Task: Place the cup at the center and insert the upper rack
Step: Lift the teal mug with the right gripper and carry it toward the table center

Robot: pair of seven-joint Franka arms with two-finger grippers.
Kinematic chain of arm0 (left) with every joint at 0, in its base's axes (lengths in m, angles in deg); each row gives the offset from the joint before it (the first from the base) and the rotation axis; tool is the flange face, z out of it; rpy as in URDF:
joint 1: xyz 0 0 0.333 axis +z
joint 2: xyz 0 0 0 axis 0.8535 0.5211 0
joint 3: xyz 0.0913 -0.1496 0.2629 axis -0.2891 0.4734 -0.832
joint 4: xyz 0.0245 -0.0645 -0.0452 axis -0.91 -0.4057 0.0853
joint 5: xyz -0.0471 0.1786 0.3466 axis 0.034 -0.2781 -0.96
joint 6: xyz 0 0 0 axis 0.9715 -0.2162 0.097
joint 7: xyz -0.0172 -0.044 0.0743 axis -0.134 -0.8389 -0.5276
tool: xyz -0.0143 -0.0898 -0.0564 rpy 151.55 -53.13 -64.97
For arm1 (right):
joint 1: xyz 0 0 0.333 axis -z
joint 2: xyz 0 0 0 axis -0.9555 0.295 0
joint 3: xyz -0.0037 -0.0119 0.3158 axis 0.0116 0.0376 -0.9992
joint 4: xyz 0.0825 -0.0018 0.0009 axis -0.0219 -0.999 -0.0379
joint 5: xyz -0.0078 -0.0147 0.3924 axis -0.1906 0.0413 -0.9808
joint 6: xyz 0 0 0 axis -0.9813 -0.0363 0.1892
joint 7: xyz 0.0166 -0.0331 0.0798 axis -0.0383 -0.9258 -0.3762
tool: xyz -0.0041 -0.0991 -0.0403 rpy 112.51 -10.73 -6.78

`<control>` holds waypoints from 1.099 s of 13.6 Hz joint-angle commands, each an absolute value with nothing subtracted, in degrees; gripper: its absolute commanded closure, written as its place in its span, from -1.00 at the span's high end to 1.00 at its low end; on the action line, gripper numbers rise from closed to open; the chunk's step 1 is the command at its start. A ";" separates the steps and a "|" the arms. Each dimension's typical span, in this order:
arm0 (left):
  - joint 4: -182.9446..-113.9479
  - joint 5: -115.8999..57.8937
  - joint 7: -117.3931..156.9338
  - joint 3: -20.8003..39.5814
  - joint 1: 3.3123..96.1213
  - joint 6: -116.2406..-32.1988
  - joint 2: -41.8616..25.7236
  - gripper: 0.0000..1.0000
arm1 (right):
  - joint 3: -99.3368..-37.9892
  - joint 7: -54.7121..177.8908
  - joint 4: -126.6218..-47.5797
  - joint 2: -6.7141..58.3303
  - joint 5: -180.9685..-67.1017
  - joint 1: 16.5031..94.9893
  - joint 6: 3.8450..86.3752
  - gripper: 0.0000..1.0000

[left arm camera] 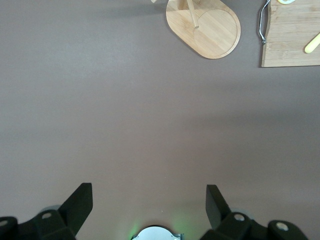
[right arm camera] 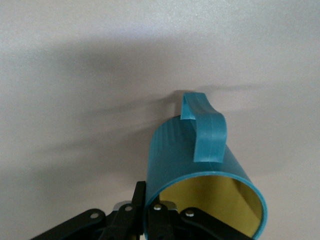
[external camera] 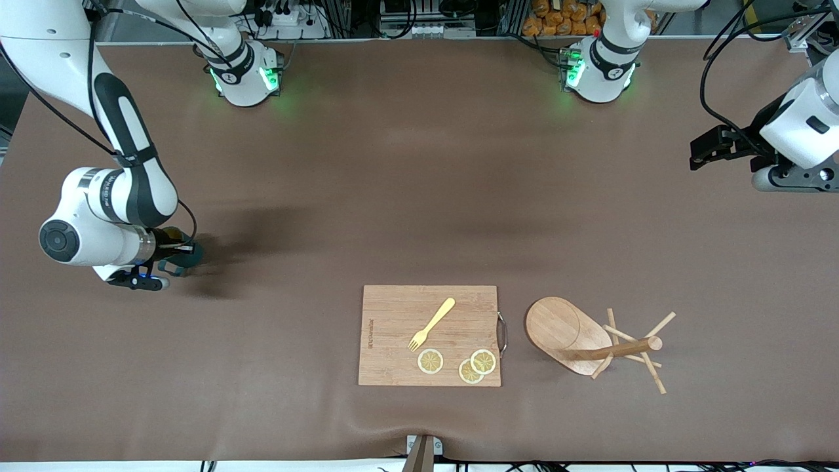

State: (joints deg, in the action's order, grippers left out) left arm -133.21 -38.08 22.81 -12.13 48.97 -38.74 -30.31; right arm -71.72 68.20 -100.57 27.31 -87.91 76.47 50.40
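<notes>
Both jaws visible: right gripper (right arm camera: 150, 212) pinching cup (right arm camera: 200, 170) rim, cup base hidden; left gripper (left arm camera: 149, 200) spread.

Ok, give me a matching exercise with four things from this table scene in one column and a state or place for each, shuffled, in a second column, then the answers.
Things:
1. teal cup
2. wooden mug tree
3. yellow fork
4. left hand

States or places:
A. lying on the cutting board, above the lemon slices
B. open, up over bare table toward the left arm's end
C. standing upright beside the cutting board
D. gripped by its rim in the right hand

Pairs: 1-D, 2-C, 3-A, 4-B
</notes>
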 commanded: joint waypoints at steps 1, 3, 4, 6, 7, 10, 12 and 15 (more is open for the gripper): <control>-133.02 -38.61 22.35 -12.01 48.84 -39.06 -30.35 1.00 | -72.18 67.85 -99.62 25.55 -87.19 76.62 47.72 -1.00; -133.02 -38.61 22.35 -12.01 48.84 -39.15 -30.35 1.00 | -72.27 67.85 -96.03 25.63 -87.19 76.62 42.63 -1.00; -133.02 -38.61 22.35 -12.01 48.84 -39.15 -30.35 1.00 | -72.27 67.94 -94.79 25.63 -87.19 76.54 40.95 -1.00; -133.02 -38.61 22.35 -12.01 48.84 -39.15 -30.35 1.00 | -72.44 68.20 -93.99 25.20 -87.36 76.54 39.71 -1.00; -133.02 -38.61 22.35 -12.01 48.84 -39.15 -30.35 1.00 | -72.44 68.81 -93.99 24.50 -87.45 76.10 39.36 -1.00; -133.02 -38.61 22.35 -12.01 48.92 -39.23 -30.35 1.00 | -72.53 73.36 -93.90 22.91 -88.24 73.47 37.16 -1.00; -133.11 -38.61 22.35 -12.01 49.01 -39.23 -30.35 1.00 | -72.79 77.94 -93.81 22.30 -88.33 71.01 35.84 -1.00; -133.11 -38.61 22.35 -12.01 49.01 -39.23 -30.35 1.00 | -73.06 84.01 -93.55 21.59 -93.32 67.93 33.73 -1.00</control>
State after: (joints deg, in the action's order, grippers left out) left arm -133.21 -38.08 22.81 -12.14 48.97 -38.75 -30.31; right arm -73.06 80.49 -93.47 22.98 -90.39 69.48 35.45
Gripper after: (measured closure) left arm 0.000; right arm 0.952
